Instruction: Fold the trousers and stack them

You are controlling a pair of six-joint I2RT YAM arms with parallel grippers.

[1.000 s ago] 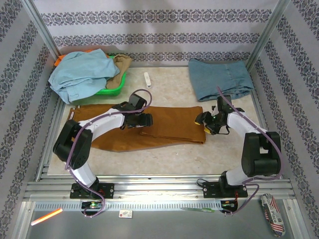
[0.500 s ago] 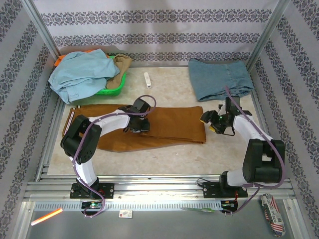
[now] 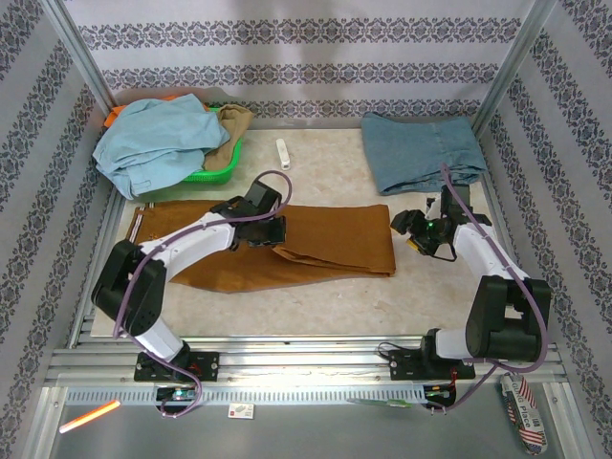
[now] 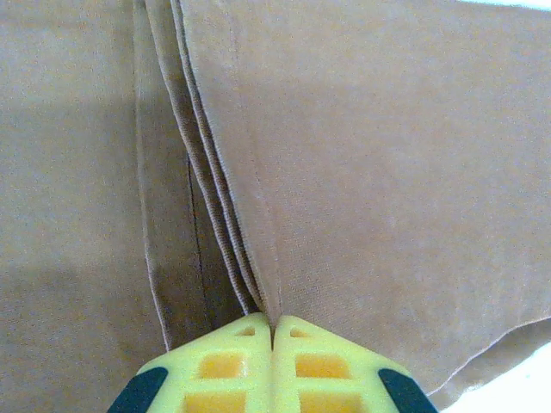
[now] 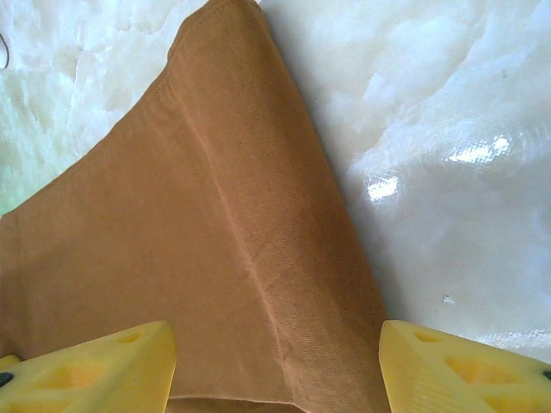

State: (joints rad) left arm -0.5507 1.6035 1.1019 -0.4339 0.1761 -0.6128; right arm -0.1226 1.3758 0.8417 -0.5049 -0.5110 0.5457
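Rust-brown cloth trousers [image 3: 330, 251] lie flat mid-worktop [image 3: 316, 296], legs doubled over. Left arm stretched low across cloth. Left pincer [image 4: 273, 323], wide a second ago, now clamped on pleated fold edge. Right arm bent, drawn back rightward off hem. Right pincer [image 3: 421, 232] half-spread, holding nothing.

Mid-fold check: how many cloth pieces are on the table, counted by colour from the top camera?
rust-brown trousers: 1
faded blue denim piece: 1
pale light-blue garment: 1
tan garment: 1
Total: 4. An orange scrap behind the green basket is too hidden to count.
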